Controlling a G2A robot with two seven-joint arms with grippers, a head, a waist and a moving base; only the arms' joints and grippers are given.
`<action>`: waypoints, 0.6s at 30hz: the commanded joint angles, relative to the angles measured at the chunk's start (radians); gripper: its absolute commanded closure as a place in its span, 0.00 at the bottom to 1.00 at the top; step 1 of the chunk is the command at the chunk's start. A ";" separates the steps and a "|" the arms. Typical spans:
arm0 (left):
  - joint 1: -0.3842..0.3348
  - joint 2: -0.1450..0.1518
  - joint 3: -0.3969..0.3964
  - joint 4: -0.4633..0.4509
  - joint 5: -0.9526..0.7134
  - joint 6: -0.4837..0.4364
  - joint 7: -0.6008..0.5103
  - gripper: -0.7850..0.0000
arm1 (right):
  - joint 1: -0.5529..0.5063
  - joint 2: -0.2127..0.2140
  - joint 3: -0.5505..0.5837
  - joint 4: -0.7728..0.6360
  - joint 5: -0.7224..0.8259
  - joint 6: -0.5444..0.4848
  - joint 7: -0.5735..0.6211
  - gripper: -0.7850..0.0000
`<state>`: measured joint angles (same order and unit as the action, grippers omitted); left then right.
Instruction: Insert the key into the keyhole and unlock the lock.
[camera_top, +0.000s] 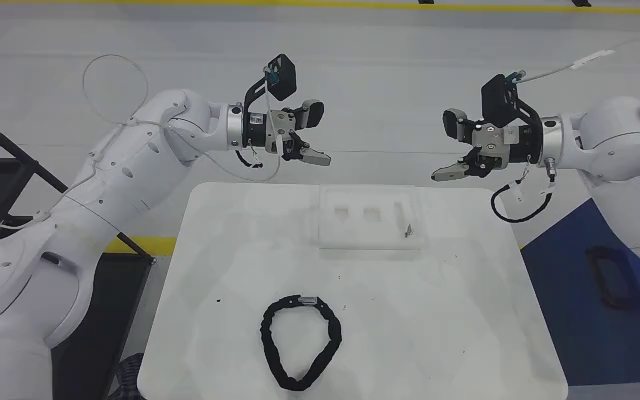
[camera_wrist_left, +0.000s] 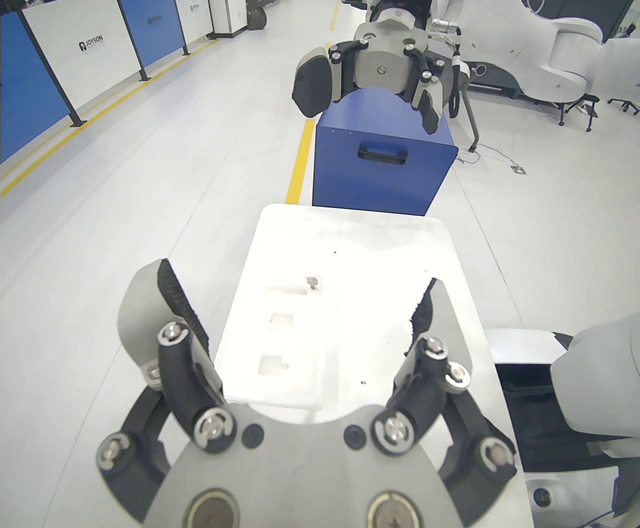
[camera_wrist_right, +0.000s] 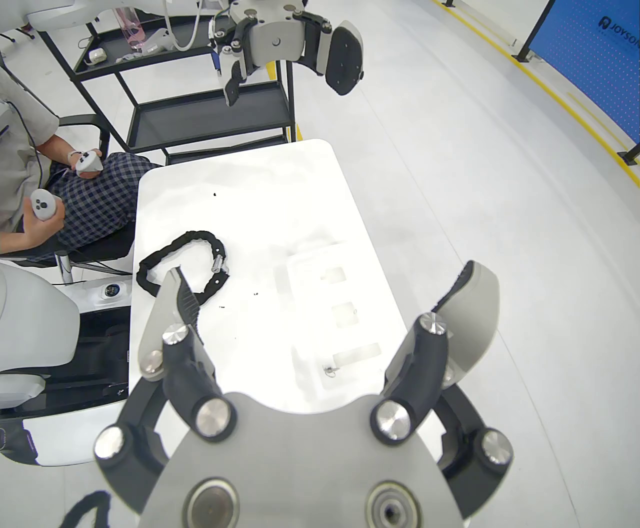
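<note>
A black chain lock (camera_top: 301, 341) lies coiled in a ring near the front of the white table (camera_top: 230, 250), its metal lock end (camera_wrist_right: 217, 262) at the top of the loop. A small key (camera_top: 408, 232) rests on the right part of a clear tray (camera_top: 340, 238) at the table's back; it also appears as the key (camera_wrist_left: 312, 283) and the key (camera_wrist_right: 330, 370) in the wrist views. My left gripper (camera_top: 310, 135) hovers open beyond the table's back left edge. Beyond the back right edge my right gripper (camera_top: 452, 148) hangs open. Both are empty.
The clear tray (camera_wrist_right: 310, 300) has three shallow recesses. A blue cabinet (camera_wrist_left: 380, 160) with a black handle stands on the floor past the table's right side, and a black shelf cart (camera_wrist_right: 200, 110) stands past the left side.
</note>
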<state>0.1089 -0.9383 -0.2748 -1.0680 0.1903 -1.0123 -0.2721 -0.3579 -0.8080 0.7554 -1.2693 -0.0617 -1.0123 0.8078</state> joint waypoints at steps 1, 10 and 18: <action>0.000 0.000 0.000 0.000 0.000 0.000 0.000 0.00 | 0.000 0.000 0.000 0.000 0.000 0.000 0.000 0.00; 0.000 0.000 0.000 0.000 0.000 0.000 0.000 0.00 | 0.000 0.000 0.000 0.000 0.000 0.000 0.000 0.00; 0.000 0.000 0.000 0.000 0.000 0.000 0.000 0.00 | -0.014 -0.001 0.003 0.005 -0.018 0.048 -0.023 0.00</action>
<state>0.1089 -0.9383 -0.2748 -1.0680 0.1903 -1.0123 -0.2721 -0.3643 -0.8081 0.7571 -1.2645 -0.0689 -1.0010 0.7987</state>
